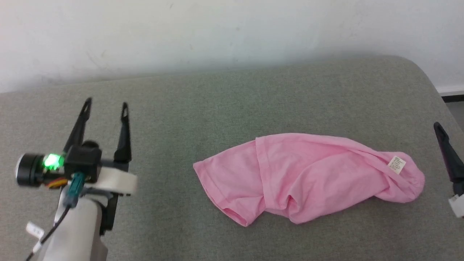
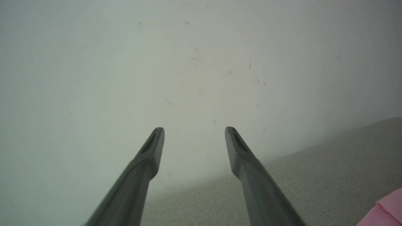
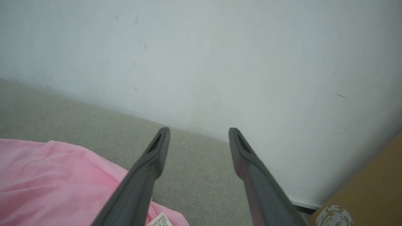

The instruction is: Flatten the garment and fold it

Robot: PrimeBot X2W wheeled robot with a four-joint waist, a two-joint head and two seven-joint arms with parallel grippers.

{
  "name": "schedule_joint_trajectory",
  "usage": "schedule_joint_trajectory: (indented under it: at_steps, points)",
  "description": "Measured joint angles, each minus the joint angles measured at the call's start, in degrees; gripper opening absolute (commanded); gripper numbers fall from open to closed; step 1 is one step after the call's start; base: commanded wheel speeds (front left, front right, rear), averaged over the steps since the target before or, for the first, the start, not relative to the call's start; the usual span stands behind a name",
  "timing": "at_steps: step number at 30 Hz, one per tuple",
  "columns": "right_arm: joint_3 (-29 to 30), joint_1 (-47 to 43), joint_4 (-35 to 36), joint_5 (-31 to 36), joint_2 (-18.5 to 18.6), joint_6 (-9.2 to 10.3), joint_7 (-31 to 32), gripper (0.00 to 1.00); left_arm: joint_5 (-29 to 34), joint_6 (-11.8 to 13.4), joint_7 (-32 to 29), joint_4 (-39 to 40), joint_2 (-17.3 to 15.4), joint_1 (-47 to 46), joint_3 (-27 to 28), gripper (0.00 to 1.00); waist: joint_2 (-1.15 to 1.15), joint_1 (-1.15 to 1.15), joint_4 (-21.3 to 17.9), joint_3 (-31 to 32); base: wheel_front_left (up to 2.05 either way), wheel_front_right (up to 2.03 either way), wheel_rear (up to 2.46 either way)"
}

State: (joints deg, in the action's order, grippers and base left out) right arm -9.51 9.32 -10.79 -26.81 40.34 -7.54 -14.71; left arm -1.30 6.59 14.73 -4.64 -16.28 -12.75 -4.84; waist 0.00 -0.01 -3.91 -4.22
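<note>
While the pink shorts [image 1: 308,174] lie crumpled on the grey cushion [image 1: 217,101], my left gripper [image 1: 106,103] hangs spread and empty, well apart at their 9 o'clock. The right wrist view adds the right gripper [image 3: 198,131] at 3 o'clock, fingers apart, empty, near the white label [image 3: 160,220].

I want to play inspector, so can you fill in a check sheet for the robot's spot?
Surface: grey fabric pad, smooth.
Job's things: pink shorts lying crumpled, not folded; white label showing at their right end.
Clutter: nothing seen.
Grippers: left gripper jaws open, empty, left of the shorts; right gripper jaws open, empty, beside the label end.
Cables: black cable along the left forearm.
Surroundings: scuffed white wall behind; brown thing at far right.
</note>
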Motion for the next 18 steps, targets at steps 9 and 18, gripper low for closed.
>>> schedule_joint_trajectory:
  at_steps: [9,18]
  points:
    - [12.69,-4.91,17.44,17.23,-20.63,0.0,-0.02,1.0,0.0,-12.21,-11.76,-13.65,-2.21,-17.37,-8.64,1.0,0.0,0.01,-0.12,-1.52,0.0,0.0,0.0]
    - [11.17,-6.41,20.93,22.9,-27.83,-0.01,-0.02,1.0,-18.3,-13.7,-34.55,-21.65,-5.55,-28.22,-34.35,1.0,0.0,0.01,-1.28,-3.88,0.0,0.0,0.0]
